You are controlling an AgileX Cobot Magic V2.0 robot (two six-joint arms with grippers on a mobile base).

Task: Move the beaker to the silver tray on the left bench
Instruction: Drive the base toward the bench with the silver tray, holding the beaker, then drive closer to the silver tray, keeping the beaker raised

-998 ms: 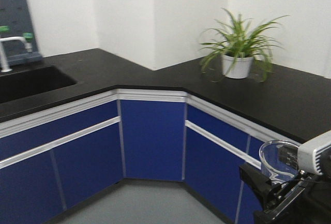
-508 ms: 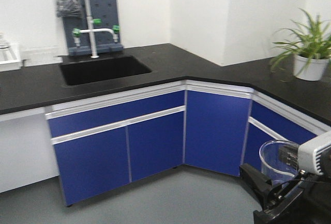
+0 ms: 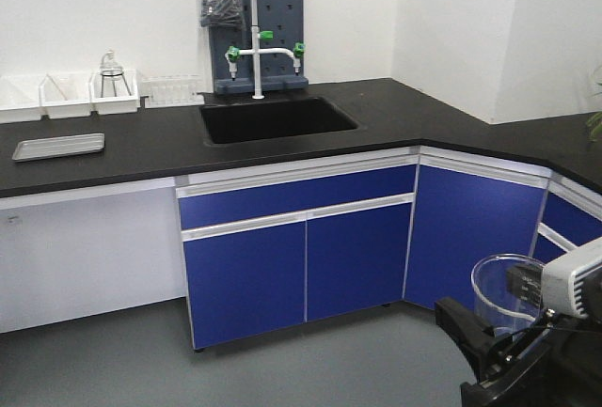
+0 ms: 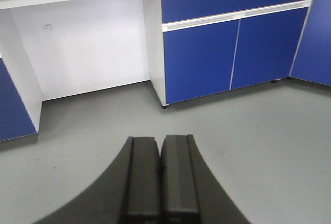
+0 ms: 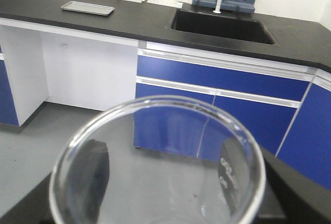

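Beaker (image 3: 508,287) sits clamped in the right tool (image 3: 491,339), well apart from the silver tray (image 3: 58,147) on the left table (image 3: 160,148), left tool (image 4: 161,175) closed empty; likely mid-carry, the robot must next drive closer.

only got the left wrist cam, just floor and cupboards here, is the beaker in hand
Observer: Yes. The beaker stands upright between the right gripper fingers.
Operator: ok where's the silver tray
Observer: The silver tray lies flat on the left bench, left of the sink.
Operator: anything close to it
Observer: White bins stand behind it along the wall, and one holds a glass vessel.
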